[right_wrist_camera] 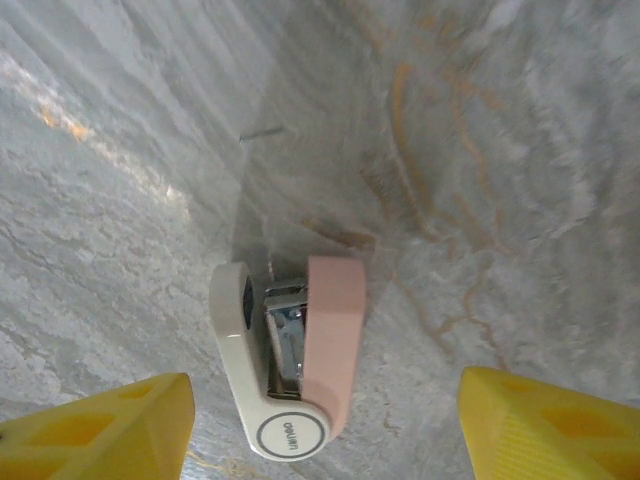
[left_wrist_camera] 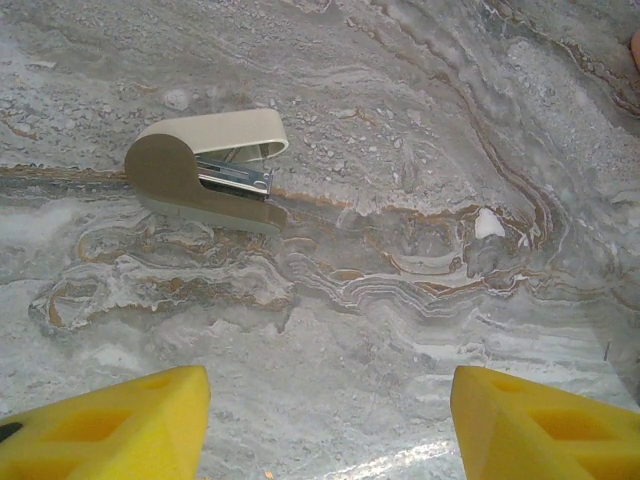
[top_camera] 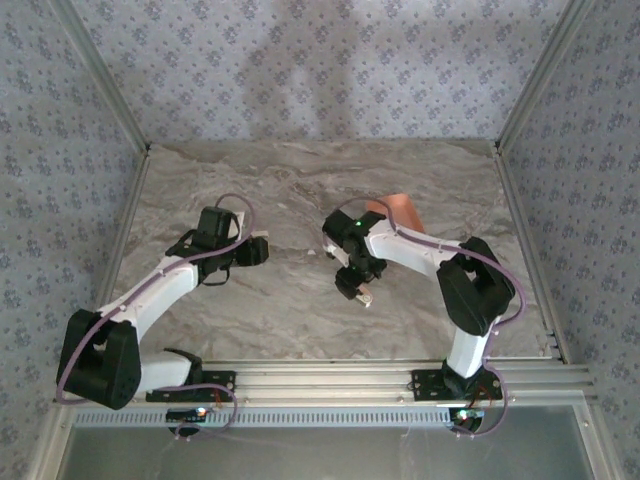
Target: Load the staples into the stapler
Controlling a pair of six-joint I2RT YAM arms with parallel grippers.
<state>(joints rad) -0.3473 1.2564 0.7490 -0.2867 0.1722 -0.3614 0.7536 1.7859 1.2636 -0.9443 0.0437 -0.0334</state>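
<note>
Because the stapler [right_wrist_camera: 335, 340] is lying on its side on the counter [right_wrist_camera: 500, 200], gaping as if for loading, the right pincer [right_wrist_camera: 325, 385] is hovering released just over it, while the left pincer [left_wrist_camera: 330, 375] is hanging released well apart from it.

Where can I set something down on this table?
Free: the far strip of table by the back wall, and the middle between the arms. Crowded: the stapler under the right pincer, the salmon tray behind it, a beige piece ahead of the left pincer.
</note>
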